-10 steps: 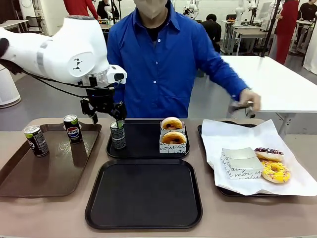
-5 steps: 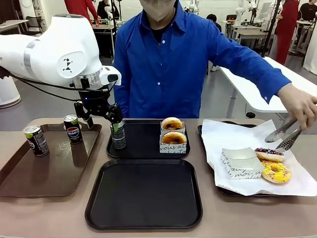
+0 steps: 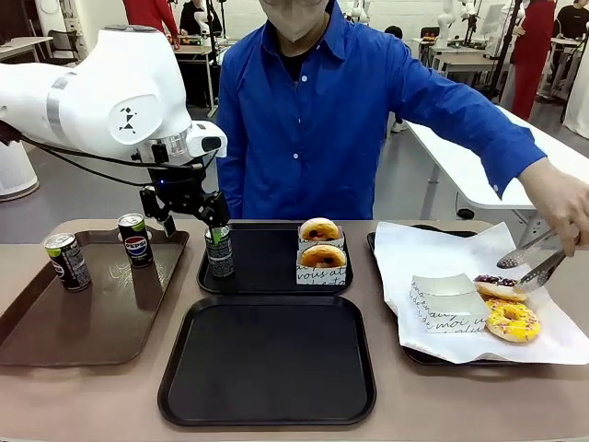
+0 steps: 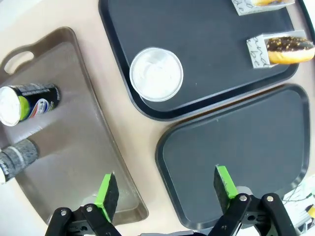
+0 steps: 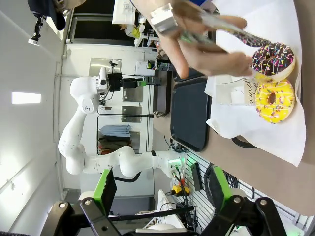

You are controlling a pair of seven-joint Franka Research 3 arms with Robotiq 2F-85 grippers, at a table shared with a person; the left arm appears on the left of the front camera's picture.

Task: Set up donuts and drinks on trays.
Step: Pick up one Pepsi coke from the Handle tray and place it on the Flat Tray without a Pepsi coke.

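From the front, the tan tabletop [image 3: 92,405] bore a long brown tray [image 3: 92,318] at the left with two more cans [image 3: 68,261] upright on it. In the middle lay a far black tray [image 3: 267,267] and, just before it, a near black tray [image 3: 267,359] with nothing on it. A drink can [image 3: 219,251] stood at the far tray's left edge, and two sleeved donuts [image 3: 323,258] sat one behind the other at its right. The left tool [image 3: 194,223] hung above that can, jaws apart and gripping nothing. At the right, white paper [image 3: 433,253] lined another tray and held an empty paper sleeve [image 3: 446,302], a chocolate-iced donut [image 3: 497,285] and a yellow-iced donut [image 3: 512,320]. A person's hand [image 3: 561,198] held tongs [image 3: 534,262] with their tips at the chocolate one. Behind lay a grey floor [image 3: 83,189] and white tables [image 3: 515,152]. The left wrist view looked down past spread green pads onto the can's silver top, well ahead of the fingers, between the brown tray and the donuts. In the right wrist view, rolled sideways, the right tool [image 5: 161,187] was held wide apart, gripping nothing, well apart from the paper where both iced donuts lay touching.
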